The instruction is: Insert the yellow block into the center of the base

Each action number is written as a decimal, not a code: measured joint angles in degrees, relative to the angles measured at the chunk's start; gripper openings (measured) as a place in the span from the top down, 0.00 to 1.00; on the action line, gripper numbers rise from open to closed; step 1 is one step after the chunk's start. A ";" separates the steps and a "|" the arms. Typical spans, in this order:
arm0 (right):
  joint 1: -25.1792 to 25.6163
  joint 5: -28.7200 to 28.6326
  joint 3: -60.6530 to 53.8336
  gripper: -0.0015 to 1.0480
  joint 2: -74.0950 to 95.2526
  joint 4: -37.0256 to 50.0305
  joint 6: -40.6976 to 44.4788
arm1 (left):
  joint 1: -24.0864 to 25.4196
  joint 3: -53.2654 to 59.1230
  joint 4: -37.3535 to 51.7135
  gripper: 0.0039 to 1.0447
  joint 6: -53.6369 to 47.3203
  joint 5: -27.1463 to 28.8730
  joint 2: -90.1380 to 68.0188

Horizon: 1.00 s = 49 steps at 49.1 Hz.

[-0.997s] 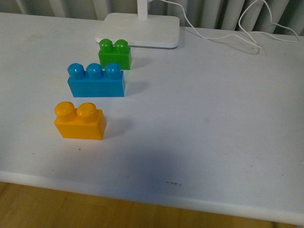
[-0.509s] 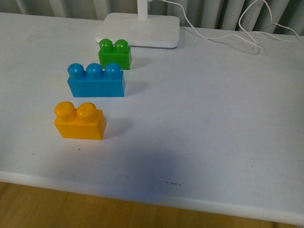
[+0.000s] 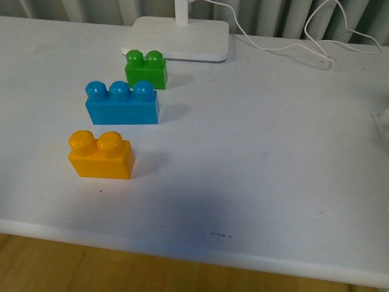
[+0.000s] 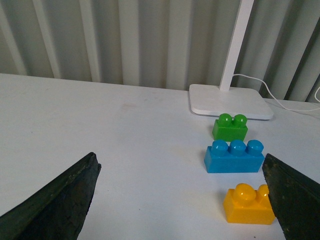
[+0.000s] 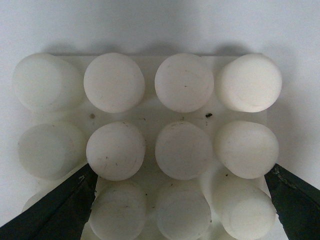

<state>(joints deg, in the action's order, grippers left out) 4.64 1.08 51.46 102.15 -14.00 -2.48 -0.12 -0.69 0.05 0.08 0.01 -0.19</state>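
**Q:** Where is the yellow block (image 3: 100, 155)?

**A:** Studs up on the white counter (image 3: 273, 152), toward the robot's left, just in front of the blue three-stud brick (image 3: 121, 104) and clear of both arms.

**Q:** And the pincers?

**A:** The left pincer (image 4: 179, 165) gapes wide and empty, back from the bricks. The right pincer (image 5: 180, 172), equally wide, is bringing in the studded white base (image 5: 150, 145).

The table (image 3: 261, 158) is bare through its middle and along the near edge. Toward the left edge, the yellow block (image 3: 100, 156), blue brick (image 3: 121, 104) and green brick (image 3: 146, 69) stand in a row with small gaps between them. The lamp foot (image 3: 181, 38) and cable (image 3: 285, 47) crowd the far edge, and the base (image 3: 384, 123) juts in at the right edge.
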 joint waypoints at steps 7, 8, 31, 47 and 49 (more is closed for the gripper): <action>-6.93 1.07 -0.90 0.09 -0.20 0.90 -7.80 | 0.00 0.00 0.00 0.06 0.00 0.00 0.00; -8.20 1.49 -0.79 0.09 -0.13 0.94 -9.09 | 0.00 0.00 0.00 0.06 0.00 0.00 0.00; -31.19 10.56 13.29 0.09 9.60 -4.15 -32.15 | 0.00 0.00 0.00 0.06 0.00 0.00 0.00; -32.37 11.65 16.70 0.09 10.91 -6.01 -35.28 | 0.00 0.00 0.00 0.06 0.00 0.00 0.00; -32.11 11.26 16.26 0.09 10.38 -5.86 -35.21 | 0.00 0.00 0.00 0.06 0.00 0.00 0.00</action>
<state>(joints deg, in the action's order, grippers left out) -27.46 12.34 67.72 112.53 -19.86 -37.69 -0.12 -0.69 0.05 0.08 0.01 -0.19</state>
